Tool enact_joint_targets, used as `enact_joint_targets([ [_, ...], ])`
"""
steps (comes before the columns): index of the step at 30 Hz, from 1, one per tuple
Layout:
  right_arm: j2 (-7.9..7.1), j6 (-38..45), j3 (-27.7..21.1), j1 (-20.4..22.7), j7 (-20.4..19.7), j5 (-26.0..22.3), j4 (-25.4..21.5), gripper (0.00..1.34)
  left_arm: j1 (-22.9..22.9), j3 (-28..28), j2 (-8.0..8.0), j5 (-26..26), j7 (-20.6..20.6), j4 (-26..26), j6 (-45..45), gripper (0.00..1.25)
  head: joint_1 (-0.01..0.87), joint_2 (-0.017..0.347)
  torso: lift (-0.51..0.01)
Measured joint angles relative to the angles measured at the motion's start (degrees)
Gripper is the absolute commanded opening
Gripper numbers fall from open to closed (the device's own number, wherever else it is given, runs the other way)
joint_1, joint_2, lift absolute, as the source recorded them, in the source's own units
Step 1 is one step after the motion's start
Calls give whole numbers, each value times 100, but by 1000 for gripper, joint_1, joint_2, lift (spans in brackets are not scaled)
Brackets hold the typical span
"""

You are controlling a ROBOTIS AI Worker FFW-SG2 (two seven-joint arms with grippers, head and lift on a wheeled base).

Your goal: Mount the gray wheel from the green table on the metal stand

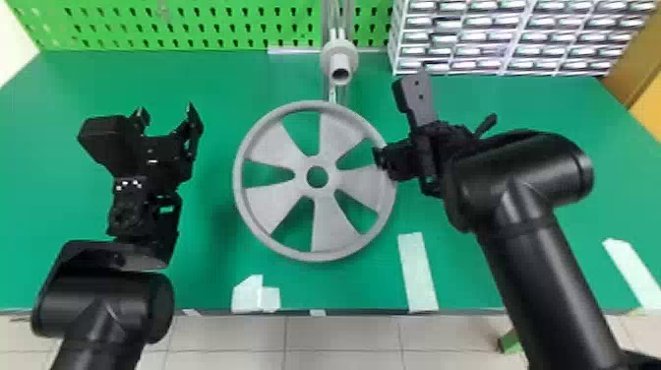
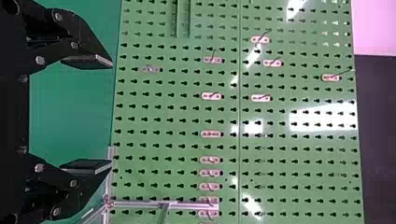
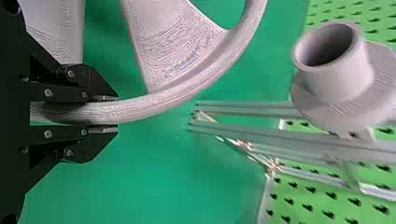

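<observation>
- Working over the green surface (image 1: pixel 457 275), you look past pickup but short of mounting. Call it roughly mid-task.
- Metal stand (image 3: pixel 289 137): at the far side of the surface, no wheel on it. The whole mounting half is left for you.
- Gray wheel (image 1: pixel 330 183): just short of the stand, apart from it. Looks raised off the surface to me; you can't read the exact clearance.
- Left gripper (image 1: pixel 167 110): jaws apart, nothing between them, off to the wheel's left. It bears none of your load.
- Right gripper (image 3: pixel 111 114): jaws clamped on the wheel's rim at its right side. Grasp is done, so you have that one off the list.
- Stand's hub tube (image 1: pixel 339 66): bare, facing your side, ready to take the wheel. Nothing seated.
- Wheel's center hole (image 1: pixel 316 177): not on the tube, sits nearer you and a bit left of it. Left to do: line up hole and tube, push on, seat, release. With one-sided grip, I'd expect the wheel may twist on you at contact.
</observation>
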Motion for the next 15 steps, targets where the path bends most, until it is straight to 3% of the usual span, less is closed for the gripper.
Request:
enact_joint_targets([
  [15, -61, -920, -247, 637, -127, -241, -387, 31, 677, -247, 0, 214, 387, -904, 280, 755, 867, 52, -100],
])
